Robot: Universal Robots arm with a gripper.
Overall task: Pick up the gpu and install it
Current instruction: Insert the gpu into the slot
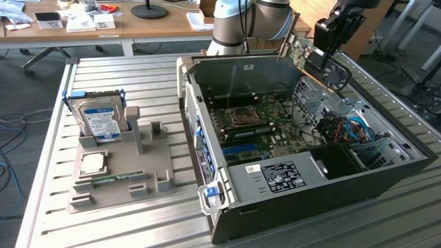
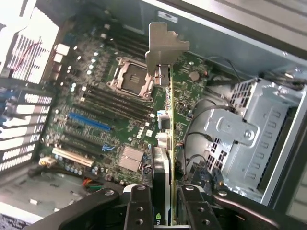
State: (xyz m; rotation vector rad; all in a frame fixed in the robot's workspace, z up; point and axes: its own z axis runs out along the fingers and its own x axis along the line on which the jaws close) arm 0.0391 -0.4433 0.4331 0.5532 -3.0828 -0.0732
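Note:
The gpu [image 1: 318,61], a thin green card with a black round fan on one face, hangs tilted in the air above the far right rim of the open computer case [image 1: 331,186]. My gripper [image 1: 331,49] is shut on it from above. In the wrist view the gpu [image 2: 165,120] runs edge-on away from my gripper [image 2: 163,213], its silver end bracket at the far end. Beneath it lies the green motherboard [image 2: 96,110] with its CPU socket and a blue slot [image 2: 90,123]. The card is well clear of the board.
A grey fixture tray [image 1: 121,170] on the slatted metal table at the exterior view's left holds a blue-labelled hard drive [image 1: 100,121], a CPU and a RAM stick [image 1: 110,179]. Inside the case sit a drive cage [image 2: 240,139], loose cables and the power supply [image 1: 276,178]. Desks stand behind.

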